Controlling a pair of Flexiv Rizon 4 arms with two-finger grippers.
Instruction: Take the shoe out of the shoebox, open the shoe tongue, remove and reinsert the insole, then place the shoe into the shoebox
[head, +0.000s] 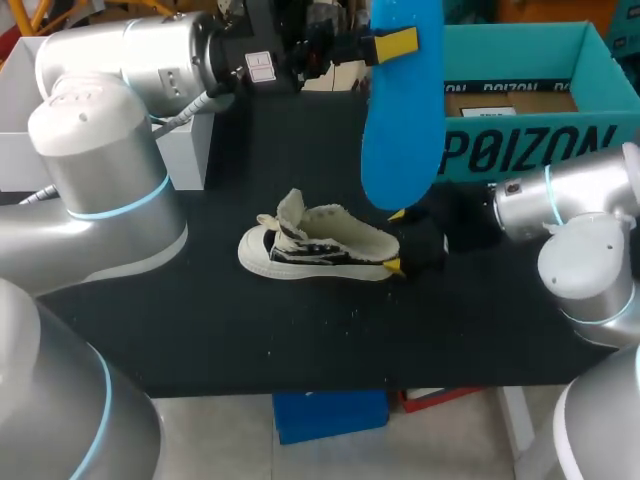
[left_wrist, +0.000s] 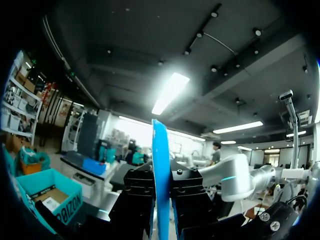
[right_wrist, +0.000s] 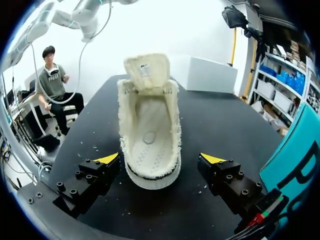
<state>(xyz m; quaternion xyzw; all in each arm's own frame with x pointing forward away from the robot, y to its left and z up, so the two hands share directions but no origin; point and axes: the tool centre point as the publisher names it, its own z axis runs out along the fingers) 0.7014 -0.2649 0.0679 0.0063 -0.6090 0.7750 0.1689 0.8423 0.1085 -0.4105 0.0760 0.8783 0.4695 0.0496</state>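
Left wrist view is showing my left claw (left_wrist: 161, 192) gripping the blue insole (left_wrist: 160, 160), held high above the table (head: 200, 330); reinsertion is coming, I judge, needing a toe-first descent. My right claw (right_wrist: 160, 159) is standing wide around the heel of the cream shoe (right_wrist: 150, 132), sitting tongue-open on the table.
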